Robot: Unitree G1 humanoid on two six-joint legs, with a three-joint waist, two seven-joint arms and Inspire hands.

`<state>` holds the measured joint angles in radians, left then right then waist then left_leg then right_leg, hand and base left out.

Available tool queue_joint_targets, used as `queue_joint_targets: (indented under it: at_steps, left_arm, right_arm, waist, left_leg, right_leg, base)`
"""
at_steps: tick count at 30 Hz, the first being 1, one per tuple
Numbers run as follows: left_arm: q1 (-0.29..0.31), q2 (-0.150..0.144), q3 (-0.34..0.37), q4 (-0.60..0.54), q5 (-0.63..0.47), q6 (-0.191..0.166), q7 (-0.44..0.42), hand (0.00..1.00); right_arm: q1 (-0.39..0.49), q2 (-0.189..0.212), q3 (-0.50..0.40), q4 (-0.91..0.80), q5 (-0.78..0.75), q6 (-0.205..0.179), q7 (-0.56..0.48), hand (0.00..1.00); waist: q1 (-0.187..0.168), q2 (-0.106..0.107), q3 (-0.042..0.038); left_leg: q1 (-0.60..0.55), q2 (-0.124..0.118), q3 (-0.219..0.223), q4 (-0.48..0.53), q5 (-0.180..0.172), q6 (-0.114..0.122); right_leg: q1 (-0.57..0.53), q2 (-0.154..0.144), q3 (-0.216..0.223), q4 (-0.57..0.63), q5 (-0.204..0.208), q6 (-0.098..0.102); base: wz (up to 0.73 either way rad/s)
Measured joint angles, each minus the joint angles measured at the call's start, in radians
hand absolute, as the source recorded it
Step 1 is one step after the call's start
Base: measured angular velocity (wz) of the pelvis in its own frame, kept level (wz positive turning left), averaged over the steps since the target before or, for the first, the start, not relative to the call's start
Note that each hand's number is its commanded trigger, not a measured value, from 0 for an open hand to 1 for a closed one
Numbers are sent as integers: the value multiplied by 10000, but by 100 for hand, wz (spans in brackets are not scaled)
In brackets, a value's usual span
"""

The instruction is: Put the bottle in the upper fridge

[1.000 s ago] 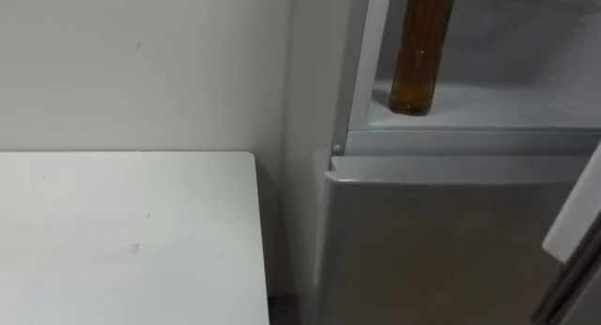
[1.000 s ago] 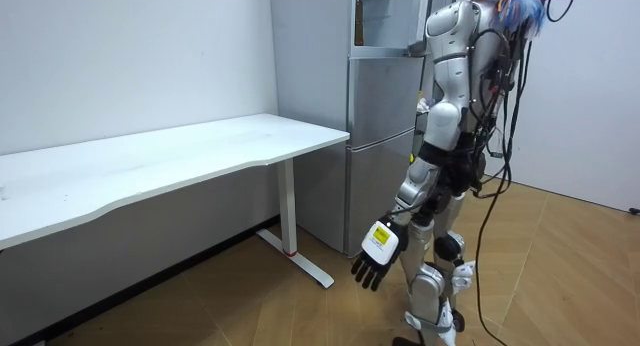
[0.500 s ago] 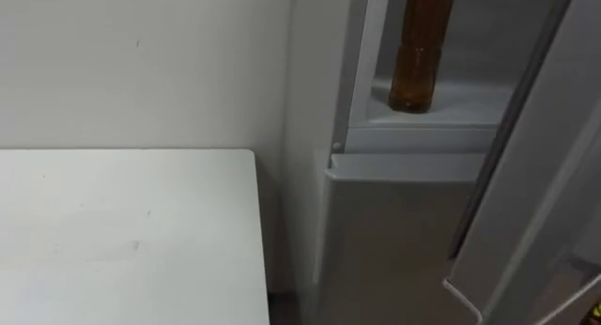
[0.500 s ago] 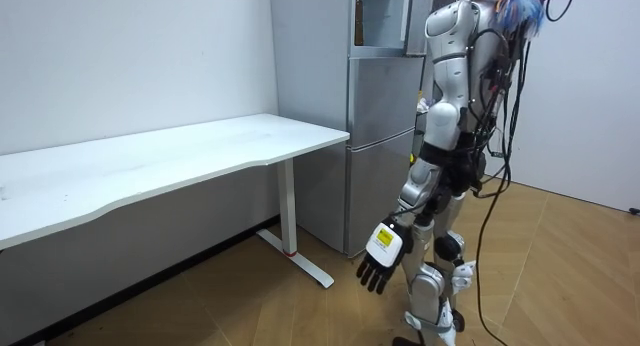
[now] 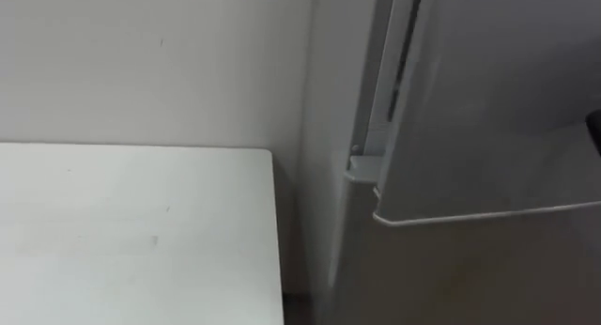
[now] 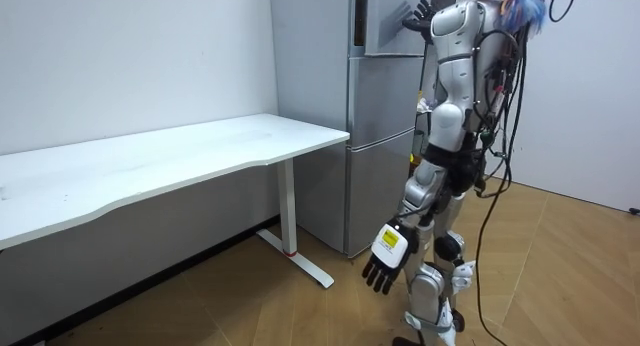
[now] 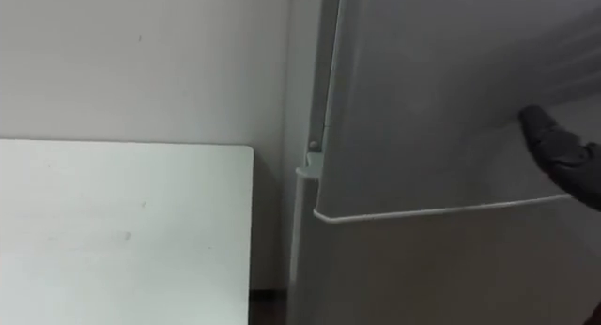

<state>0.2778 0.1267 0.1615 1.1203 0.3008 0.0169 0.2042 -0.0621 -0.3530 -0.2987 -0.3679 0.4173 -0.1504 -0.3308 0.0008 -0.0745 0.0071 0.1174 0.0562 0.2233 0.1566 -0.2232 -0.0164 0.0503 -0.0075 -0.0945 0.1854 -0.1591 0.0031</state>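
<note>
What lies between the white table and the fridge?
Only a narrow bare gap separates the table from the fridge, seen in both eye views.

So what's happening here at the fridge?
The robot stands at the fridge beside the white table, its right hand open and flat on the upper fridge door, which is nearly shut. A second ago that door was open with the bottle upright on the shelf inside; now the door hides it. The left hand hangs open at its side.

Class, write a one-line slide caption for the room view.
At the fridge beside the white table, the robot's right hand presses flat on the upper door, left hand hanging.
</note>
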Motion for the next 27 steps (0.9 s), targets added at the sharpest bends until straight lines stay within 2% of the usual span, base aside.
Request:
queue_joint_targets:
  at_steps: [4, 7, 12, 17, 27]
  left_arm:
    - [22, 0, -24, -8, -11, 10, -109, 0]
    - [7, 8, -185, -21, -12, 59, -243, 0]
    - [-92, 19, -228, -14, 75, 56, -339, 0]
    - [-131, 52, -317, -3, 74, 60, -366, 0]
    - [-145, 309, -396, -13, 87, 64, -436, 0]
  right_arm:
    - [-81, 0, 26, 24, 78, 27, 324, 0]
    - [-259, 0, 51, 41, 48, 218, 424, 0]
    - [-552, 0, 123, 52, -185, 231, 442, 0]
    - [-722, 2, 215, 90, -599, 229, 395, 0]
    - [-1403, -2, 424, 933, -709, 185, 245, 0]
  waist:
    - [68, -18, -5]
    - [84, -50, -2]
    - [85, -134, -10]
    - [60, -125, -14]
    - [97, -219, -35]
  left_leg:
    - [-38, -2, -172, 75, 0, 0]
    - [-42, -3, -226, 118, 0, 0]
    - [-128, -10, -226, 166, 1, 1]
    - [-176, -8, -258, 172, 1, 0]
    - [-187, -10, -320, 186, 3, 1]
  right_leg:
    - [63, -22, -178, 7, 0, 0]
    - [99, -28, -219, 5, 0, -1]
    - [45, -30, -209, -11, 7, -13]
    - [8, -30, -218, -13, 10, -17]
    - [29, -45, -311, -15, 10, -17]
  base:
    - [11]
    - [5]
    - [0]
    - [1]
    - [1]
